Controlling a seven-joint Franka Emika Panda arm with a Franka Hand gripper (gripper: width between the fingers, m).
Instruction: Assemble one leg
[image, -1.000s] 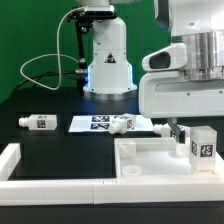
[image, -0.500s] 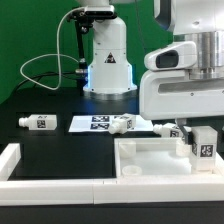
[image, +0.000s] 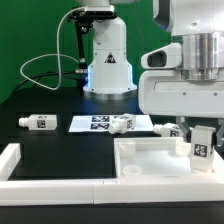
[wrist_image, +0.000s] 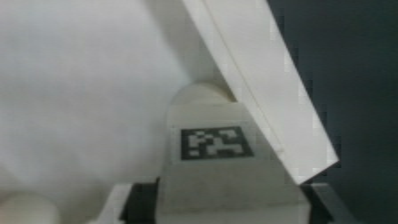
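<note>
My gripper (image: 200, 133) is shut on a leg (image: 201, 146), a white peg with a black-and-white tag. It holds the leg upright over the near right corner of the large white panel (image: 150, 160). In the wrist view the leg (wrist_image: 217, 130) fills the gap between the dark fingers (wrist_image: 150, 202), with the panel's raised edge (wrist_image: 267, 80) running beside it. Whether the leg's foot touches the panel is hidden. Three more legs lie on the table: one at the exterior view's left (image: 40, 122), one by the marker board (image: 125, 123) and one behind the panel (image: 165, 128).
The marker board (image: 92, 123) lies flat in the middle of the black table. The robot base (image: 108, 65) stands behind it with a looping cable (image: 45, 60) at its left. A white rail (image: 20, 165) borders the front left.
The gripper has closed on the leg. The lying legs and the panel have not moved.
</note>
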